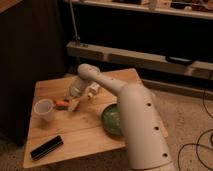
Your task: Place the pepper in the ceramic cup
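On the wooden table point(90, 132) lies the small orange-red pepper point(61, 104), just right of the pale ceramic cup point(44, 111), which stands upright near the table's left edge. My gripper point(71, 101) hangs low over the table at the pepper's right end, with its jaws open. One pale finger point(75, 105) stands right beside the pepper. I cannot tell whether the fingers touch it. The white arm reaches in from the lower right.
A round dark green bowl point(112, 119) sits on the table's right side, partly behind the arm. A flat black bar-shaped object point(46, 148) lies near the front left corner. A dark cabinet stands to the left, low shelving behind.
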